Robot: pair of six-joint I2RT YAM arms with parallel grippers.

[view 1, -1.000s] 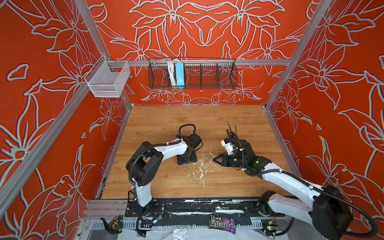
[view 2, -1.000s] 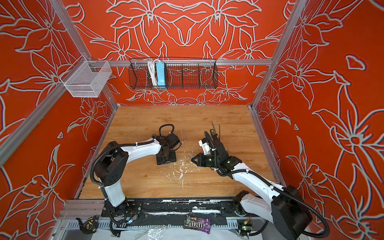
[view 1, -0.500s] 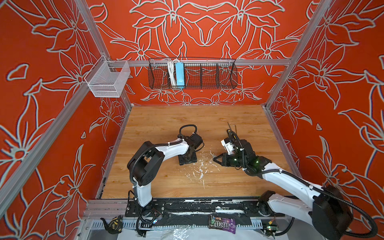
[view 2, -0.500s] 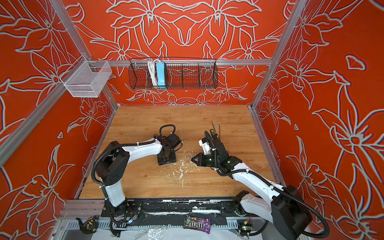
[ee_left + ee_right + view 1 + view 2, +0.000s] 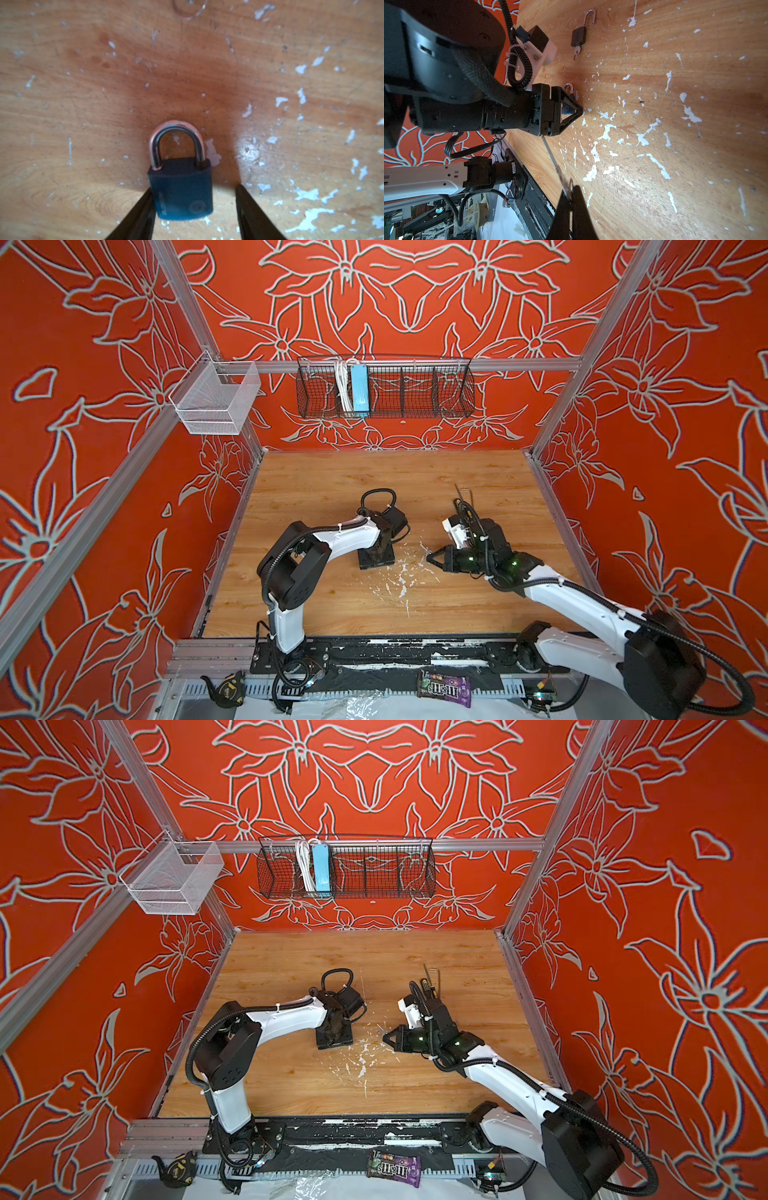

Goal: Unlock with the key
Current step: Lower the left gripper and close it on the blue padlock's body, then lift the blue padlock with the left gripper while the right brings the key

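Left wrist view: the padlock [image 5: 180,187] body is blurred, its lettering unreadable to me, and the frame edge cuts off both fingers [image 5: 137,218]. In both top views the left gripper [image 5: 376,560] hides it. Right wrist view: the key [image 5: 559,174] (thin, smeared) shows no teeth I can make out.

Left arm [image 5: 345,537] bent down, jaws parted; right arm [image 5: 569,601] low, jaws closed.

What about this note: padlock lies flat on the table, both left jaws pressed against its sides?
Not both. The left wrist view shows the padlock flat on the table, one jaw of the left gripper at its side, the other standing clear.
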